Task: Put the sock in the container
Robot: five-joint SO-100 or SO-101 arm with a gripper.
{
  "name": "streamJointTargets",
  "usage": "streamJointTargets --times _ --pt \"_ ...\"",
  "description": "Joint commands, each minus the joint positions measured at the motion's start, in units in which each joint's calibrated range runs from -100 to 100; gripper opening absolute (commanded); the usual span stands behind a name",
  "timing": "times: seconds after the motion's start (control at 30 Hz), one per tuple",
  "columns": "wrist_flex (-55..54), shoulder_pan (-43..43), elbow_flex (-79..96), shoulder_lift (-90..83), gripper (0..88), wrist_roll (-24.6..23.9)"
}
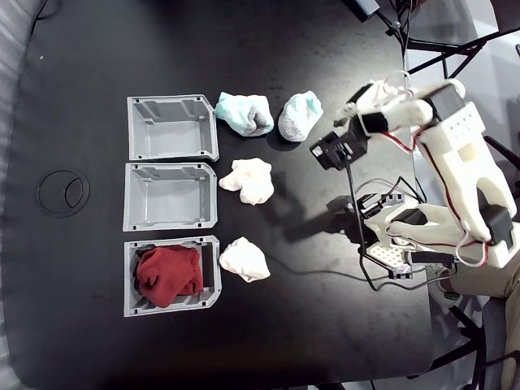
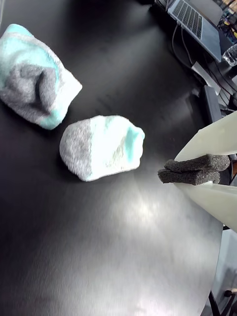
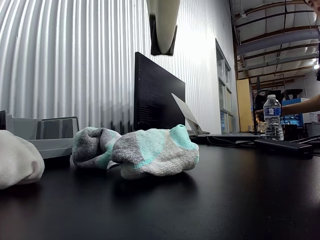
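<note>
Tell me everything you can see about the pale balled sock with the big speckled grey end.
The sock is a soft knit ball, pale mint-white with a large speckled grey end and an aqua edge at the other end. It lies on the black table, right of the aqua sock in the fixed view; they do not touch. The tool, foam pads together, is near it and holds nothing.

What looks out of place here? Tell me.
Nothing is spilled or damaged. One oddity: the dark red cloth already fills the nearest container, while the sock lies on the table beside the shut gripper.
</note>
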Motion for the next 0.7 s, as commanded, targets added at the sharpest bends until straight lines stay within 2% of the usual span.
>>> streamJointTargets --times 0.0,0.23,0.4,0.5,0.67 --pt "-0.47 -0.15 -10.72 6.7 1.4 0.27" --pt "0.04 0.24 -24.7 19.33 1.8 0.27" --pt "1.58 0.24 -26.95 23.51 3.0 0.33" --pt "2.86 -0.07 -27.13 24.35 10.7 0.33" --pt "2.94 -0.23 -26.5 24.52 30.5 0.33"
